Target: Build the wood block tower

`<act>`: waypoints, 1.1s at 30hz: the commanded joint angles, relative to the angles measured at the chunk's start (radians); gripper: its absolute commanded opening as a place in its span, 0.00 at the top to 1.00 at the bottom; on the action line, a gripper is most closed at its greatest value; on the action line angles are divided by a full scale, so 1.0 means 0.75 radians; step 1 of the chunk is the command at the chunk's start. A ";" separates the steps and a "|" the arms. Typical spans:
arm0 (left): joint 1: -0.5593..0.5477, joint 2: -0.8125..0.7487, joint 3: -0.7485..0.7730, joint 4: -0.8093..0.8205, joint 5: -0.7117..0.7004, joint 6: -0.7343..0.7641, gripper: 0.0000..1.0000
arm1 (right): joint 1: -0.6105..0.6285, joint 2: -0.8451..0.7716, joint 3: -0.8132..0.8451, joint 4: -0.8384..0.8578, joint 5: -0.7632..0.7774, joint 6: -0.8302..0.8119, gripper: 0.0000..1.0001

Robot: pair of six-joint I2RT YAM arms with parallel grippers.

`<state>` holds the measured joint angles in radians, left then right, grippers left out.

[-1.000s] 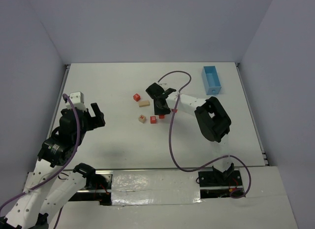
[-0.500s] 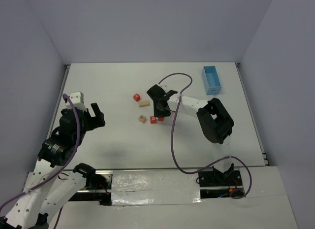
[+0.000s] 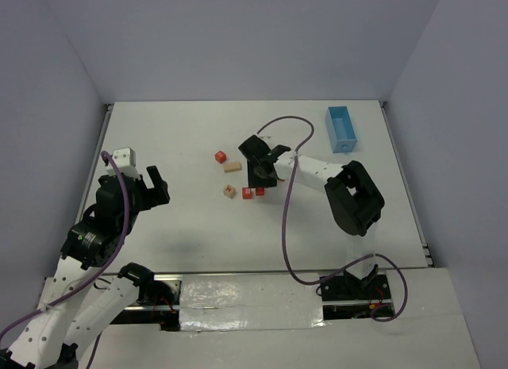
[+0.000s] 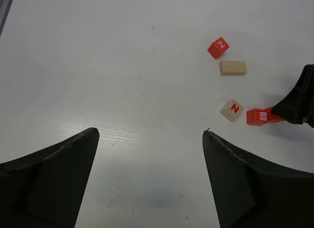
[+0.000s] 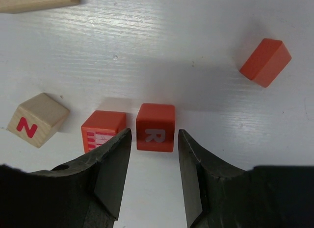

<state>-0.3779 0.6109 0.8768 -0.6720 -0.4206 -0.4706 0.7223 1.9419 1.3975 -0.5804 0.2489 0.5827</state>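
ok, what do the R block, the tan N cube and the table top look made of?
R block: likely wood, painted matte red-orange, with a white printed letter. N cube: bare pale wood with faint grain and a red letter. Table: white, with fine streaked grain showing through, probably painted or laminated board; can't tell which.

A light-blue tray (image 3: 341, 128) sits on the white table (image 3: 182, 139), in the far right corner and near the table's right edge. It is rectangular and open-topped, with its long side running away from the near edge at a slight tilt. 3 plain pale grey walls enclose the table: a back wall (image 3: 254, 44), a left wall (image 3: 40, 147) and a right wall (image 3: 464, 147). A glossy white strip (image 3: 246, 294) runs along the near edge. Both wrist views show the tabletop's faint streaked grain and a few small dark specks.
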 commanded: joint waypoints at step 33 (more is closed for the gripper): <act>-0.010 0.018 0.003 0.053 0.000 0.020 0.01 | -0.122 0.139 0.057 0.121 -0.068 -0.335 0.98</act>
<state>-0.3786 0.6205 0.8768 -0.6720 -0.4210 -0.4706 0.6258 2.0254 1.4284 -0.5396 0.2241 0.3599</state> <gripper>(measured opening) 0.994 0.022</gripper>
